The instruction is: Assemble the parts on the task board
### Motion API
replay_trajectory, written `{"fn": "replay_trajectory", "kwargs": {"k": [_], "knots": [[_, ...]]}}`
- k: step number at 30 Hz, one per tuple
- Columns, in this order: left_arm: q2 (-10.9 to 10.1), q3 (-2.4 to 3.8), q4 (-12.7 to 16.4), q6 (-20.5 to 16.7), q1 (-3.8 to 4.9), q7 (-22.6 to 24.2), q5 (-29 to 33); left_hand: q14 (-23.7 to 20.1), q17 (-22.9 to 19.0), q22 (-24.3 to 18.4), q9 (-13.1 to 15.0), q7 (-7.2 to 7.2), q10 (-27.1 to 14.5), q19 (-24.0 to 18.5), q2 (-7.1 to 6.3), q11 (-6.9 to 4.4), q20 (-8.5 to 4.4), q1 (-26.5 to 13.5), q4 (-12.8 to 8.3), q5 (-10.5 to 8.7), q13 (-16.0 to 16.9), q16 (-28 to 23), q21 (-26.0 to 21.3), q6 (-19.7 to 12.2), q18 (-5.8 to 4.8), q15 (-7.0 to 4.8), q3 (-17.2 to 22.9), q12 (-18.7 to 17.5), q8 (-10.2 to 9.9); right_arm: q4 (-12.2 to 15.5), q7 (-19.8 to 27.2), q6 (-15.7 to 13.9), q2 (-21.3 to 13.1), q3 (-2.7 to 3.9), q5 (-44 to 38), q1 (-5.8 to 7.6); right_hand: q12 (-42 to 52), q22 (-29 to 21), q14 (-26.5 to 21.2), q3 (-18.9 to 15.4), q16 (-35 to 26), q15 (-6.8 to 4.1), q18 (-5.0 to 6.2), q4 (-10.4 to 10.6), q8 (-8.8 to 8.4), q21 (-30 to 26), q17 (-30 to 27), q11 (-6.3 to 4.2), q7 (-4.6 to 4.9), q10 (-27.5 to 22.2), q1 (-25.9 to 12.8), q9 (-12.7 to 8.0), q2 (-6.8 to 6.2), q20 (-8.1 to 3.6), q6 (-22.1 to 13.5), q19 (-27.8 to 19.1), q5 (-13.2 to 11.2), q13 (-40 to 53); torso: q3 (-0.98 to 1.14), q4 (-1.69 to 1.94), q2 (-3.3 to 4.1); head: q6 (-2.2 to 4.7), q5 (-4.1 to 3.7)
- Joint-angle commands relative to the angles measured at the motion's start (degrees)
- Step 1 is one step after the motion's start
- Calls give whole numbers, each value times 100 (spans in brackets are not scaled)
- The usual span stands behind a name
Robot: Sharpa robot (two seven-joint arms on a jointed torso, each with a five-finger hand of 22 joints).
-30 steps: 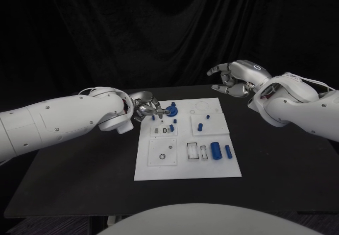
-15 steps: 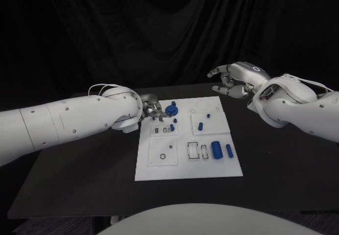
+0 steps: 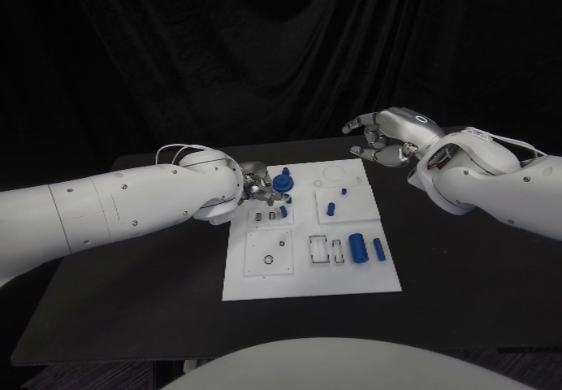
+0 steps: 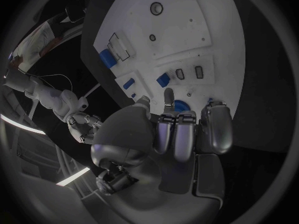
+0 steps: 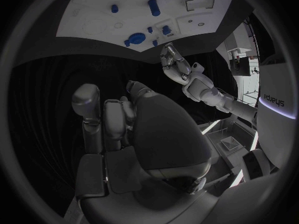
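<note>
Fingers first: the left hand has its fingers curled down over the far-left corner of the board, right beside the round blue part, and whether they actually pinch it or just touch it I cannot tell from the head view or the left wrist view. Over on the other side, the right hand hovers above the table just past the board's far-right corner, fingers loosely curled and apart, holding nothing. Now the board itself, sitting mid-table: plenty left to do, by the look of it. A thick blue cylinder and a slimmer one lie loose on the near-right panel, a short peg and a tiny one sit on the far-right panel, and another small peg stands by the left hand. Several outlined slots look unfilled, so I'd call this early going.
</note>
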Motion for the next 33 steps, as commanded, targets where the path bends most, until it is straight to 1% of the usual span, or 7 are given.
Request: {"fn": "replay_trajectory", "kwargs": {"k": [1,5,12,14,18,25,33], "knots": [[33,5,-58,-83,-42,123,-35,595,1505,-6,9,0,606,-30,5,-37,-8,33,-29,21,1502,14,-24,22,-49,-47,0,14,-28,-14,57,-42,29,4,-11,-23,25,652,27,30,17,6,-101,5,32,18,-1,1,-10,49,17,-7,-20,13,41,43,28,-9,5,-21,7,-1,11],[63,5,-102,-56,-98,144,-35,595,1505,-33,19,1,606,-45,10,-35,-6,39,-39,31,1502,14,-39,28,-44,-45,10,14,-48,-39,61,-40,57,4,-11,-33,21,651,28,32,15,8,-101,8,36,16,-4,4,-6,45,13,-8,-21,13,49,42,27,-16,19,-16,4,-1,12],[117,5,-160,-58,-201,191,-35,595,1505,-60,52,7,606,-67,28,-27,0,53,-69,55,1502,14,-65,41,-38,-37,41,14,-118,-90,53,-40,84,4,-11,-38,14,642,15,34,-14,12,-95,15,45,-22,-35,10,3,38,1,-11,-28,15,68,31,24,-29,16,-9,4,-1,-18],[126,6,-176,-53,-231,198,-35,595,1505,-64,65,8,606,-71,32,-27,2,62,-84,65,1502,14,-71,52,-37,-36,55,14,-139,-104,50,-37,94,4,-11,-42,8,634,5,35,-31,14,-90,16,47,-56,-53,12,6,30,-1,-12,-31,16,74,20,24,-37,21,-21,0,-1,-13],[151,6,-209,-16,-271,213,-36,595,1505,-74,84,8,606,-79,41,-26,4,76,-107,80,1502,14,-82,63,-34,-34,78,14,-171,-117,42,-31,98,4,-11,-50,4,631,2,36,-37,16,-88,17,49,-67,-58,14,9,23,-2,-13,-33,17,77,15,24,-44,18,-29,2,-1,-18],[215,6,-309,-5,-341,275,-36,595,1505,-93,112,12,606,-94,61,-23,7,96,-137,104,1502,14,-99,72,-29,-32,119,14,-224,-141,33,-26,109,4,-11,-71,-9,623,-8,44,-52,25,-85,28,54,-98,-71,25,22,12,-17,-20,-36,23,93,1,24,-62,11,-10,6,-1,-54],[235,6,-340,-51,-382,372,-36,595,1505,-115,133,15,606,-110,76,-20,10,101,-154,130,1502,14,-117,76,-24,-29,149,14,-266,-146,0,13,123,4,-11,-80,-12,620,-9,48,-51,28,-83,34,56,-111,-69,28,26,10,-23,-23,-33,25,99,-4,26,-66,4,-9,7,-1,-87]]}}
